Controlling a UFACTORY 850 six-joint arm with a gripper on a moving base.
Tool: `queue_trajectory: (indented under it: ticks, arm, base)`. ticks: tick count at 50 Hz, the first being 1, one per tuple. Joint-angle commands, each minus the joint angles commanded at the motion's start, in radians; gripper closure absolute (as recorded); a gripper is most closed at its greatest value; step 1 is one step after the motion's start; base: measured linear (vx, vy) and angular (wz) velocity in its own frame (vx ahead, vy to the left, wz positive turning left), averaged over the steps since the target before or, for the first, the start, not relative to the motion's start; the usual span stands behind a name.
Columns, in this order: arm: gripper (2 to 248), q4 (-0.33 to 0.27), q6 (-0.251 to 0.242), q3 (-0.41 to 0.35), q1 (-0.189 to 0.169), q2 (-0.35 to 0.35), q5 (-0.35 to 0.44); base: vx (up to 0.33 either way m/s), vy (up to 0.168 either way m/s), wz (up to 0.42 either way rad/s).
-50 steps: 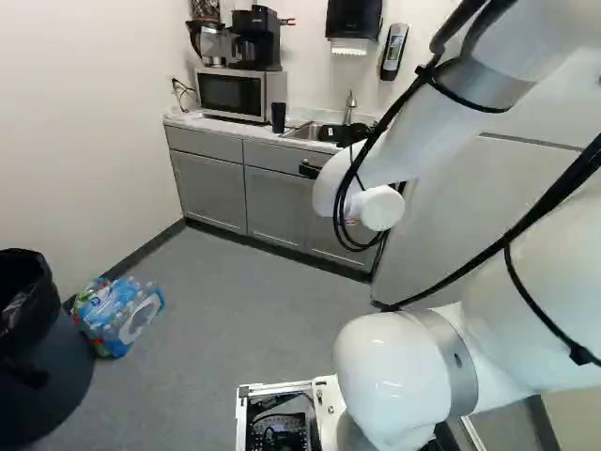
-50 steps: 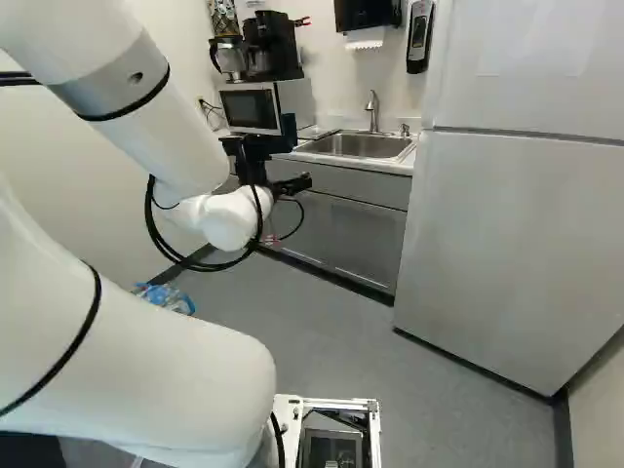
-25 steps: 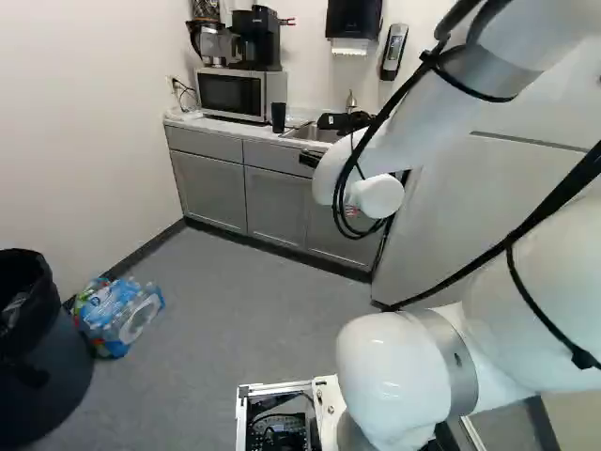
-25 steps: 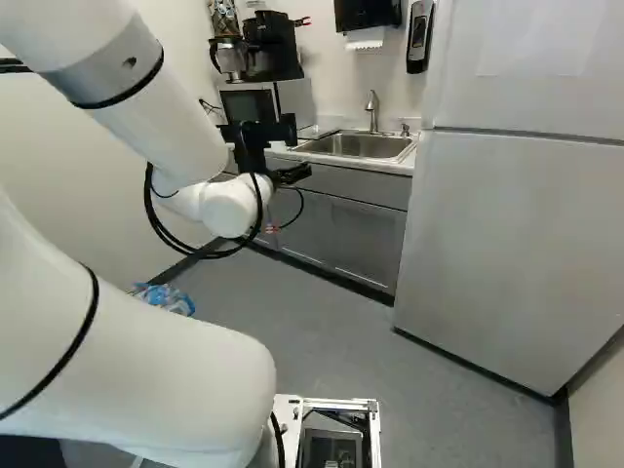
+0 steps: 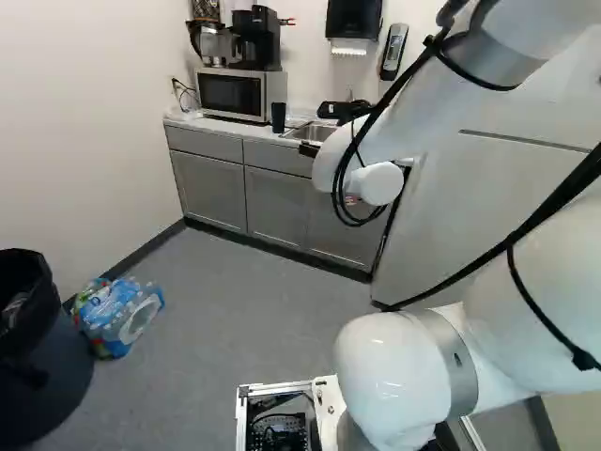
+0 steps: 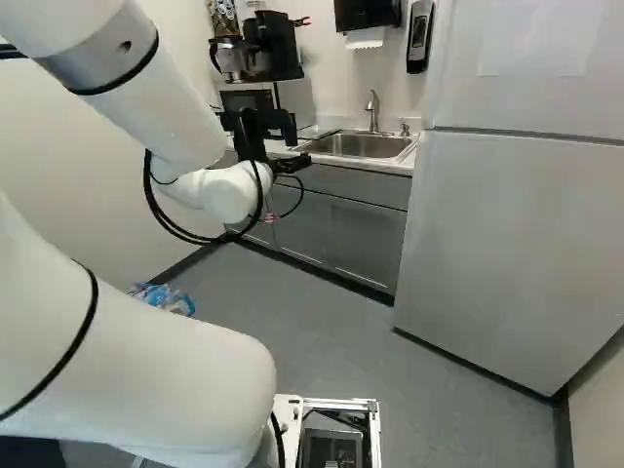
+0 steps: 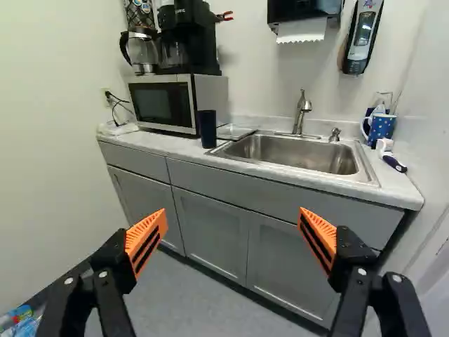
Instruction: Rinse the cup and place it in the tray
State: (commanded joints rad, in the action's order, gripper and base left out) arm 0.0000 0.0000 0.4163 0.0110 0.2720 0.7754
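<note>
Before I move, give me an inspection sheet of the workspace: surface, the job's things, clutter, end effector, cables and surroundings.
Surface: pale counter with a metal sink set in it.
Job's things: dark cup upright near the microwave; clear tray lying between cup and sink.
Clutter: blue spotted mug and a brush at the sink's other end.
End effector: open, nothing seen between its fingers.
Cables: black cables hang in loops from the arm; a cord runs from the wall outlet beside the microwave.
Surroundings: refrigerator beside the counter; bottle pack on the floor near a dark bin.
</note>
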Motion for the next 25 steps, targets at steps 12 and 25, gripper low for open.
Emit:
queue_trajectory:
  ticks: [12,25]
  arm:
    - [3,0.000,0.000,0.028,0.000,-0.001,-0.020]
    - [3,0.000,0.000,0.058,0.000,-0.003,-0.040]
  base:
    - [0.000,0.000,0.000]
    - [0.000,0.000,0.000]
